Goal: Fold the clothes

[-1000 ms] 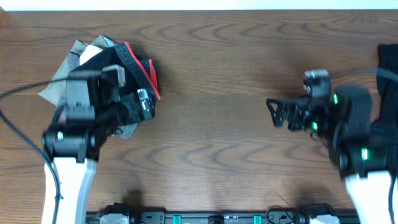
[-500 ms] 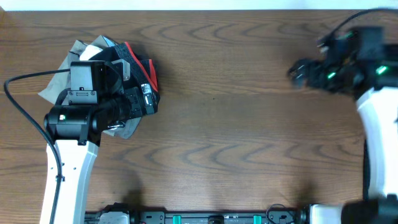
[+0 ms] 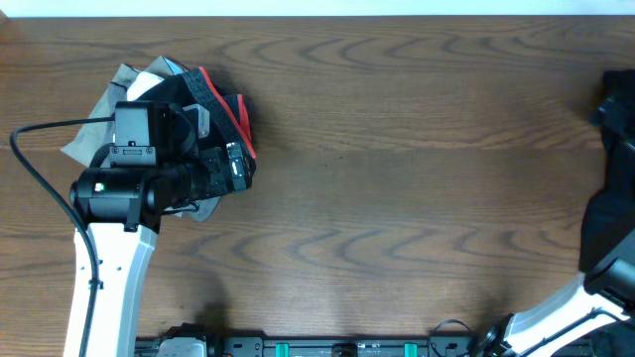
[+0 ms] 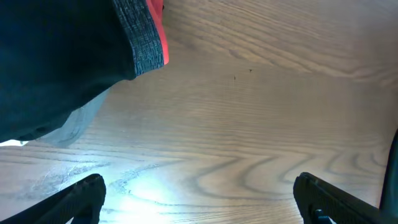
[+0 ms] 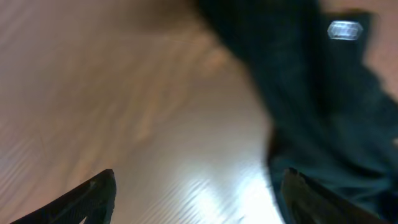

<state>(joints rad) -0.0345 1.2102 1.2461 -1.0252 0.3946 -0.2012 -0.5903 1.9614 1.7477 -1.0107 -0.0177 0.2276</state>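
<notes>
Two arms reach over a brown wooden counter (image 3: 397,198). The left arm (image 3: 109,268) is at about 9 o'clock, over a pile of clothes (image 3: 139,84) that is grey and black with a red edge. The left fingers (image 4: 84,196) are spread wide apart with only bare wood between them. In the left wrist view the pile sits at about 11 o'clock, away from the fingers. The right arm (image 3: 566,309) is far over at about 4 o'clock. Seen from above, the black shirt (image 5: 311,112) is at the counter's edge at about 3 o'clock. The right wrist view is blurry. There the shirt fills the side from 1 to 4 o'clock and has a small white mark (image 5: 344,29) on it. The right fingers (image 5: 93,193) are spread apart too, with bare counter between them. I cannot tell if one finger touches the shirt.
</notes>
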